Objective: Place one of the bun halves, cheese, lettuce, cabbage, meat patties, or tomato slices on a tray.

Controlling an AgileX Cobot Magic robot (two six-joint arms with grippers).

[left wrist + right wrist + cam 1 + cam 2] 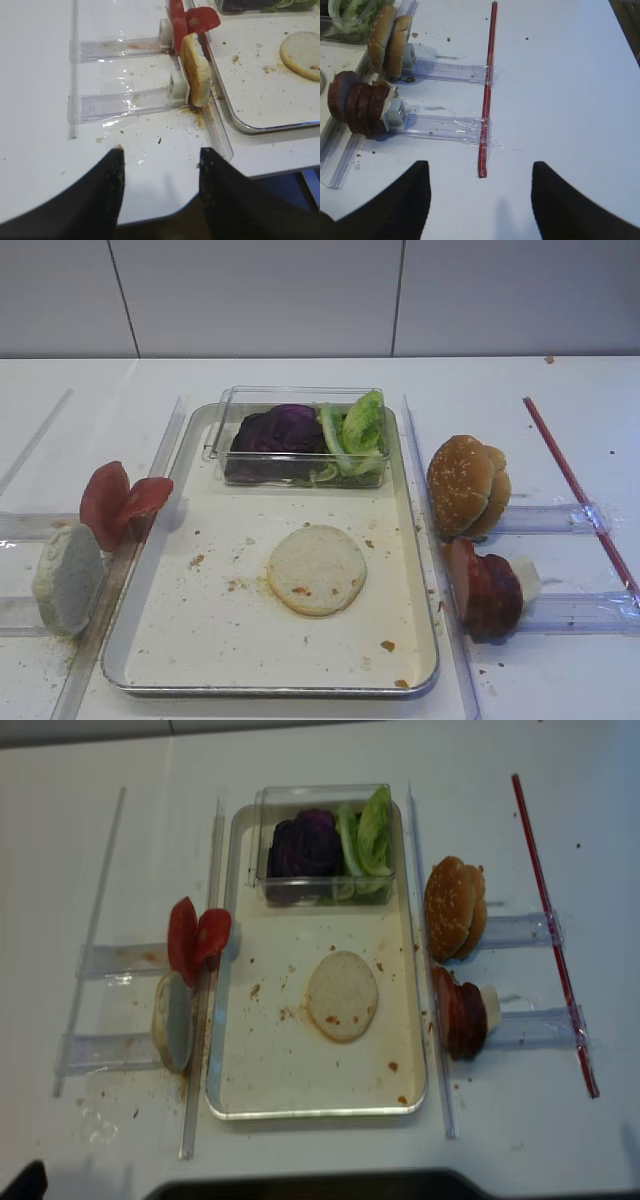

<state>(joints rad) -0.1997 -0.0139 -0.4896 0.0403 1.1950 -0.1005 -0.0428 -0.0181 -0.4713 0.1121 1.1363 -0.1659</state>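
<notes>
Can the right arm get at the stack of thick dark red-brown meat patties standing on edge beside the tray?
Probably yes. The right gripper is open, and only bare white table lies between it and the meat patties, which stand at the end of a clear plastic rail outside the silver metal tray.

The bun half (317, 569) lies on the tray (160, 640), tomato slices (118, 502) left, meat patties (484, 590) right

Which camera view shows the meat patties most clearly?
The right wrist view: the meat patties stand on edge, and separate discs can be counted. Both exterior high views show them smaller, as one dark stack right of the tray. The left wrist view misses them.
</notes>
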